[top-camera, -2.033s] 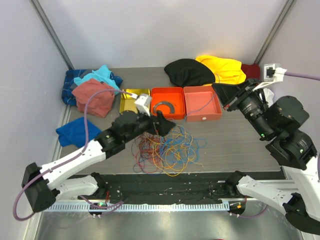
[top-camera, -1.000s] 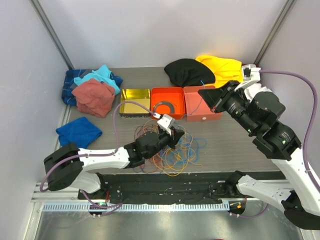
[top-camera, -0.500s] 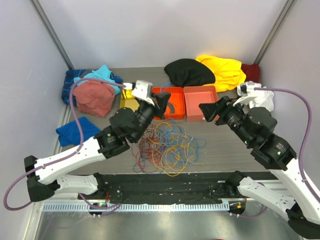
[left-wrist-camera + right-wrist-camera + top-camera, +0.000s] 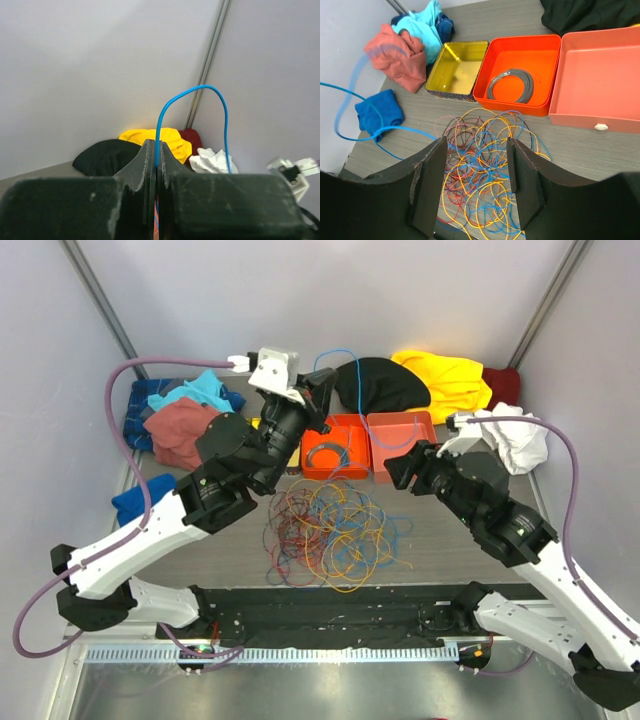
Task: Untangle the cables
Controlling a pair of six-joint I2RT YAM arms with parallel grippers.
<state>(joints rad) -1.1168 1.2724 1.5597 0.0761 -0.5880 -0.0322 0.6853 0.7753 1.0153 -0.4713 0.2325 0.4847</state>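
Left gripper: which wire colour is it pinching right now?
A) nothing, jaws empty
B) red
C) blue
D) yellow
C: in the left wrist view the left gripper is shut on a blue wire that arcs up from between its fingers and drops away to the right.

Enclosure: plain pale grey walls [image 4: 300, 300] on three sides, evenly lit. A metal post [image 4: 97, 300] runs up each rear corner. Work surface: a table [image 4: 435, 550] with a grey wood-grain top. A bright metal strip [image 4: 330, 690] along the near edge shows glare.
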